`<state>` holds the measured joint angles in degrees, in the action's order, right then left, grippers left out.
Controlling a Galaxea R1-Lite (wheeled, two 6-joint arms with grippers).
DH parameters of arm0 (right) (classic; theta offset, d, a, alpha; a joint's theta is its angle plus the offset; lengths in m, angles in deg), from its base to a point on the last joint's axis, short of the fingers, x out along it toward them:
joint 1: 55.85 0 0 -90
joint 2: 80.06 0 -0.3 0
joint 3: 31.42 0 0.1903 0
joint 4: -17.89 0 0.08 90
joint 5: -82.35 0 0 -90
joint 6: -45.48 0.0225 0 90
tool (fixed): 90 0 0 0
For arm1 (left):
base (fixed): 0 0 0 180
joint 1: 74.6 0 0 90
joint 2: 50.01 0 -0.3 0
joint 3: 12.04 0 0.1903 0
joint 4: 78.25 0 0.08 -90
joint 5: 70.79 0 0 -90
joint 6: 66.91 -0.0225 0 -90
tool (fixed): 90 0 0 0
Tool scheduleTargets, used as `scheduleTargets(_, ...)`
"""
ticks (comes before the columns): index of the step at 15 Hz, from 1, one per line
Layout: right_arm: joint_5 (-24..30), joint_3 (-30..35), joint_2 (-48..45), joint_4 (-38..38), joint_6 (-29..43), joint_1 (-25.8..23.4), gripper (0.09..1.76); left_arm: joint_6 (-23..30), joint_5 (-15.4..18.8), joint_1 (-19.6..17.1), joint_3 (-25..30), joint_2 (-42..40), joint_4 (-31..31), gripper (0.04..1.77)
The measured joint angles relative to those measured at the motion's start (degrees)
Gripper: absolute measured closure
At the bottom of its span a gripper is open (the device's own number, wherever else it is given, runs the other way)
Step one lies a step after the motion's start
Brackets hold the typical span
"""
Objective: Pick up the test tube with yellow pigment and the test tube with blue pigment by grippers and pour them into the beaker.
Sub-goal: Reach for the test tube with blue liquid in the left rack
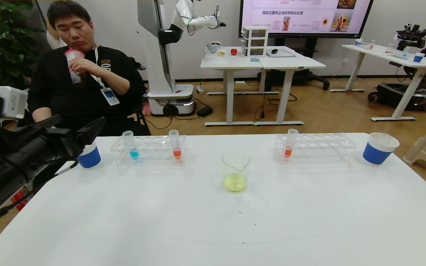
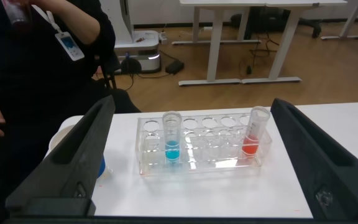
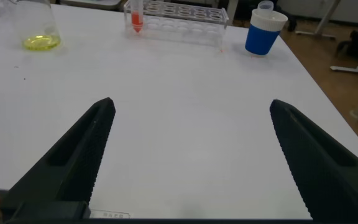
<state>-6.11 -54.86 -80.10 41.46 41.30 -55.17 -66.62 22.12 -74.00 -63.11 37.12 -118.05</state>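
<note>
White table (image 1: 309,221), lab room behind. Left gripper (image 2: 191,155) spread apart, facing the far-left rack (image 2: 201,146). Right gripper (image 3: 188,155) spread too, near edge. Beaker (image 1: 235,171) centre, yellow inside. Blue tube (image 1: 129,145): light, slick, brittle plastic; pinch under rim.

The head view looks forward and down from high up over the whole white table (image 1: 213,221). The left wrist view looks close, between its fingers (image 2: 73,162), at the left rack (image 2: 201,158). The right wrist view looks low across the table at the beaker (image 3: 40,28), which the head view shows too.
</note>
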Motion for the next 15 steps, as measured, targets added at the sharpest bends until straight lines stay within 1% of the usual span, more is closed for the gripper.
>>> scheduleTargets(5, 0.0, -0.02, 0.0, 0.0, 0.0, 0.0, 0.11, -0.18, -0.46, 0.04, 0.17, 18.74, -18.1, 0.06)
scheduleTargets(7, 0.02, -0.02, 0.0, 0.0, 0.02, 0.0, 0.11, -0.18, -1.44, 0.17, 0.55, 25.28, -23.19, 0.06)
scheduleTargets(8, 0.0, -0.02, 0.0, 0.0, 0.02, 0.0, 0.11, 0.0, -1.88, 0.39, 0.59, 27.89, -24.31, 0.06)
scheduleTargets(10, 0.0, -0.02, 0.0, 0.01, 0.0, 0.0, 0.11, 0.12, -2.12, 0.8, 0.22, 31.15, -24.67, 0.06)
scheduleTargets(13, 0.0, -0.02, 0.0, 0.0, 0.0, 0.0, 0.11, 0.12, -2.17, 0.98, -1.32, 33.68, -24.67, 0.06)
scheduleTargets(15, 0.0, -0.02, 0.0, 0.01, 0.0, 0.0, 0.11, 0.2, -2.32, 1.02, -3.33, 35.08, -24.65, 0.06)
